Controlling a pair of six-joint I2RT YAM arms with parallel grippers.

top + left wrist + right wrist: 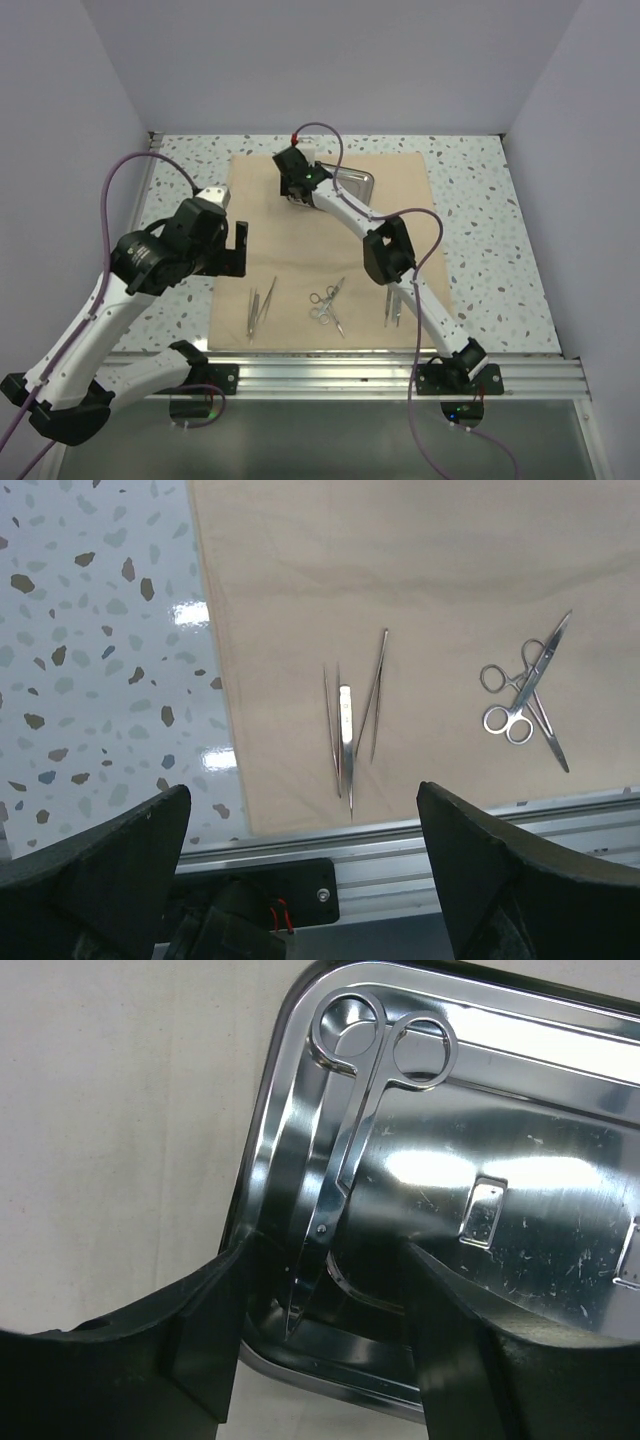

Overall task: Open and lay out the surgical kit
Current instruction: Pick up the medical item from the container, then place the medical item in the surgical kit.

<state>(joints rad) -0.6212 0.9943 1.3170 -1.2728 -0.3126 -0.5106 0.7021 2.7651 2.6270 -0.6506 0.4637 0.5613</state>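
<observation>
The beige cloth wrap [300, 250] lies spread flat on the table. The shiny steel tray [358, 184] stands on its far part. My right gripper [296, 197] is over the tray's left end. In the right wrist view it [325, 1305] is open, its fingers on either side of the blades of a pair of silver scissors [340, 1160] lying in the tray [540, 1210], not gripping them. My left gripper [243, 250] is open and empty above the cloth's left edge. Two tweezers [350, 720] and a crossed pair of scissors-like instruments [520, 695] lie on the cloth's near part [400, 560].
More tweezers [392, 305] lie on the cloth's near right. Speckled tabletop [480, 230] surrounds the cloth. An aluminium rail [350, 375] runs along the near edge. Plain walls close in the left, back and right.
</observation>
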